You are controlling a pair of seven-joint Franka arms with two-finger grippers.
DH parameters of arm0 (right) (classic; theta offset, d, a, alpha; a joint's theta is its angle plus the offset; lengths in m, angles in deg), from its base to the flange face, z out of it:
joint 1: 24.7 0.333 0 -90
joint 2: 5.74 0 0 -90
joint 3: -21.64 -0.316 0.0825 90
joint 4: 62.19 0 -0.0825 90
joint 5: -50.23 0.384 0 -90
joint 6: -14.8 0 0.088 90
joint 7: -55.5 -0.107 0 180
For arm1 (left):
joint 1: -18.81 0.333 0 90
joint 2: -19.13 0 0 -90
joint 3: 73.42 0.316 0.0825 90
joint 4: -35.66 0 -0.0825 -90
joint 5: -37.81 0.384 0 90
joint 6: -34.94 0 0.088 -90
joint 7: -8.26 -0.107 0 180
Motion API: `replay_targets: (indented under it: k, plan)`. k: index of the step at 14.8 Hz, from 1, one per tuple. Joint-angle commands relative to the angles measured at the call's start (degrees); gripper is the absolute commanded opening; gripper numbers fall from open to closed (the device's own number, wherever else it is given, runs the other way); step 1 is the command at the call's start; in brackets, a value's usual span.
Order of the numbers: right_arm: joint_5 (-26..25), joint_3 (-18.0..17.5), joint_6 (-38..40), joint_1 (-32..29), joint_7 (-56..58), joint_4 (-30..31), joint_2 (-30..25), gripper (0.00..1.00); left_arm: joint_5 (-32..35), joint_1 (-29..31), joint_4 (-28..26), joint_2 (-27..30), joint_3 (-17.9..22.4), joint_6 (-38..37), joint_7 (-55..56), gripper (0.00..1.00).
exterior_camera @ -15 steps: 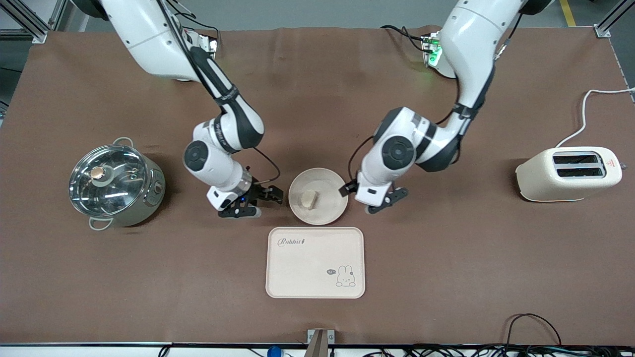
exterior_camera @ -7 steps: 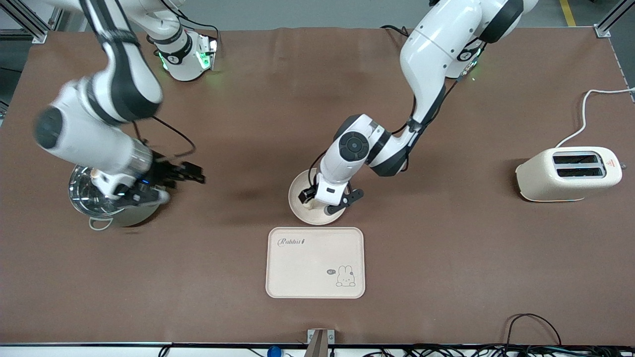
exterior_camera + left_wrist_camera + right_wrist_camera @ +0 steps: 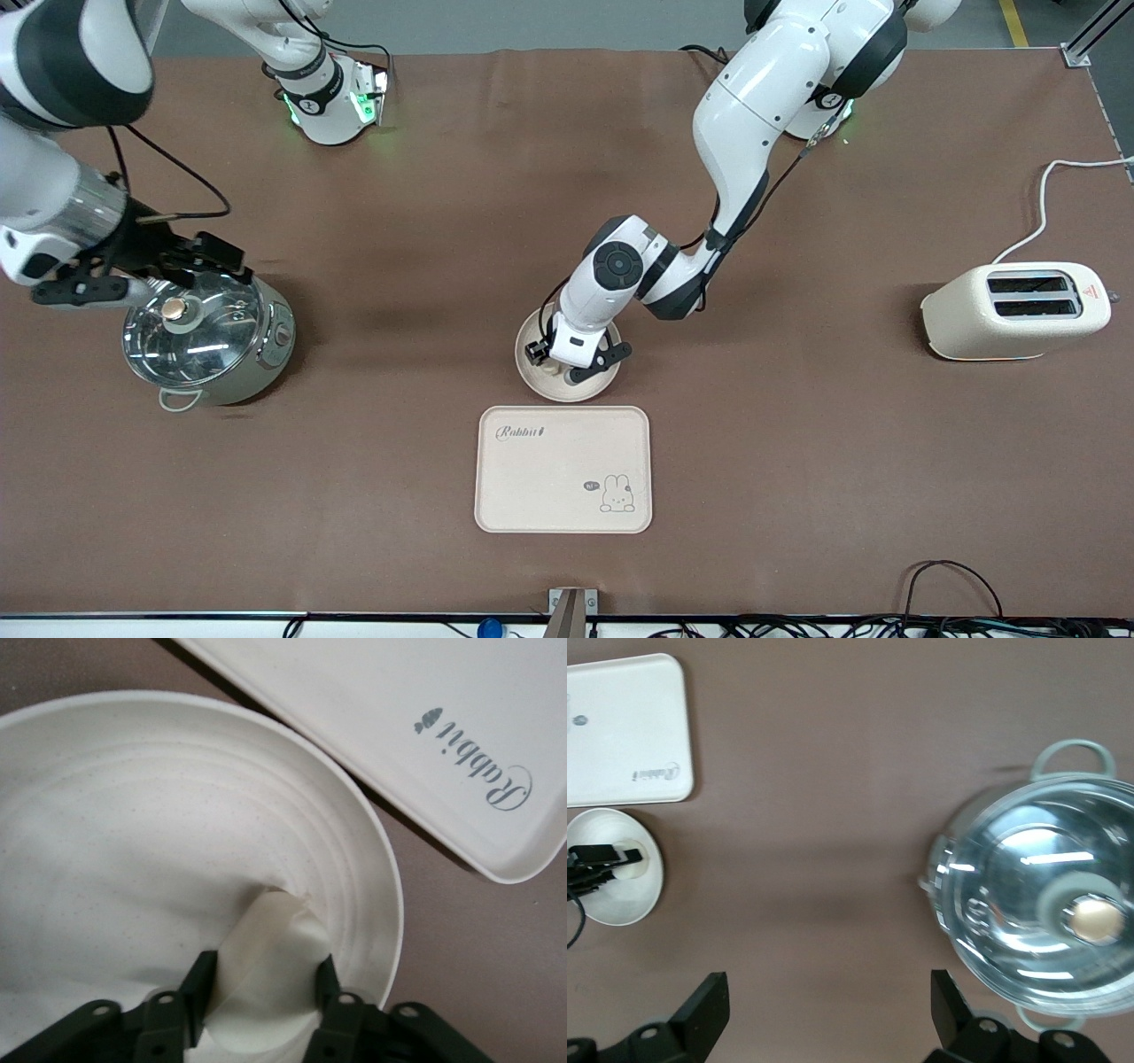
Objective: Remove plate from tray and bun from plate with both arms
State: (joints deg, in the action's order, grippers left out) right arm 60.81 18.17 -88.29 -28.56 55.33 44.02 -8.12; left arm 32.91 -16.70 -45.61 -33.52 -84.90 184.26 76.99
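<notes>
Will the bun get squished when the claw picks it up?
Probably a little. The bun looks soft and pale between the left claw fingers on the plate. Being small, it is likely light and unlikely to slip.

We have our left arm (image 3: 753,115) reaching down from its base at the table's top edge toward the middle, elbow bent, wrist tipped downward. Our left gripper (image 3: 261,1005) sits low, its fingers (image 3: 197,988) parted with a pale lump between them. Our right arm (image 3: 62,97) is raised high near its end edge; our right gripper (image 3: 824,1010) hangs spread wide.
</notes>
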Motion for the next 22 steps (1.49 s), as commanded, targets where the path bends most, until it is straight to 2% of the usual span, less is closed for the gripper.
replay_targets:
  k: [1,2,5,6,9,10,11,13,18,20,21,22]
  plan:
    - [-3.2,-0.9,6.3,-2.3,-0.2,-5.4,-1.0,1.00,0.4,-0.8,1.2,-0.8,0.8,0.1,0.4,0.04]
    - [-4.1,-0.8,7.5,-3.3,-0.2,-6.7,-1.0,1.00,0.4,-0.7,1.2,-0.7,0.8,0.1,0.5,0.00]
    - [-7.6,-0.7,8.3,-6.3,0.0,-10.1,-0.9,1.00,0.5,0.3,1.1,2.3,0.9,-1.2,0.4,0.00]
    - [-9.5,-0.7,8.2,-6.4,-0.4,-11.2,-0.9,1.00,0.6,1.6,1.0,4.3,1.9,-4.4,0.4,0.00]
    - [-10.0,-0.8,9.0,-6.4,-0.5,-18.0,-0.4,1.00,0.6,7.9,0.6,10.0,2.7,-18.1,0.5,0.00]
    - [-10.0,-1.0,10.7,-6.3,-0.6,-18.5,-0.4,1.00,0.7,10.7,0.5,10.8,3.0,-22.8,0.2,0.00]
    - [-10.0,-1.1,12.0,-6.2,-1.8,-18.3,-0.4,1.00,1.6,13.6,0.4,11.3,3.3,-27.0,-0.2,0.00]
    - [-10.3,-1.5,12.3,-4.0,-2.9,-18.7,-0.4,1.00,8.0,19.9,-0.5,11.4,2.9,-32.0,-1.3,0.00]
    - [-12.4,-1.6,12.1,-2.4,-3.4,-18.8,-0.4,1.00,8.7,31.4,-2.3,8.4,2.7,-31.8,-9.6,0.00]
    - [-13.9,-1.5,12.2,-2.5,-2.8,-20.4,-0.3,1.00,8.2,34.7,-2.4,7.1,2.2,-31.5,-13.1,0.04]
    - [-13.8,-1.5,12.4,-2.8,-2.7,-20.3,-0.1,1.00,7.4,35.6,-2.4,6.8,2.0,-31.1,-14.9,0.07]
    - [-13.8,-1.4,12.4,-3.2,-2.8,-20.2,-0.1,1.00,7.1,35.9,-2.4,6.5,2.0,-30.7,-16.3,0.23]
